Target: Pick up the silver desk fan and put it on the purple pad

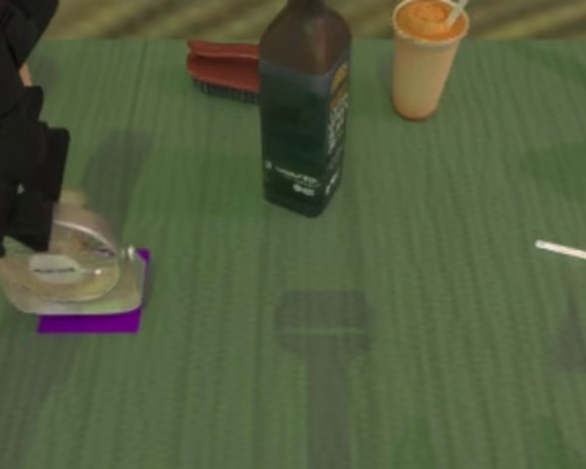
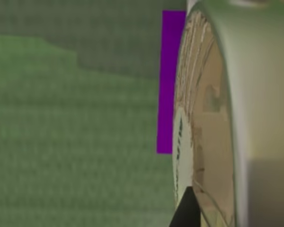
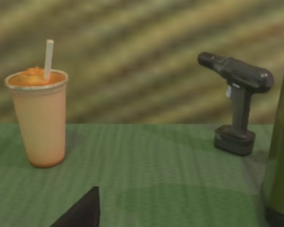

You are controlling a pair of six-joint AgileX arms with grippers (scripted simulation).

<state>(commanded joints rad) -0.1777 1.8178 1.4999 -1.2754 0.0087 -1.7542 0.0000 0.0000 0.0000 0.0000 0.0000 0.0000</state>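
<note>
Our left gripper [image 1: 24, 234] sits at the desk's [image 1: 420, 322] left edge, over the silver desk fan [image 1: 68, 269]; whether its jaws pinch the fan we cannot tell. The fan lies on the purple pad [image 1: 93, 320], covering most of it. Our right arm is out of the top view.

Left arm reaches down at the table's left edge, left gripper [image 1: 24, 230] low there. Right arm out of the top view.

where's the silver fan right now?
In the top view the silver desk fan sits at the table's left side, over the purple pad, with the left gripper at it.
</note>
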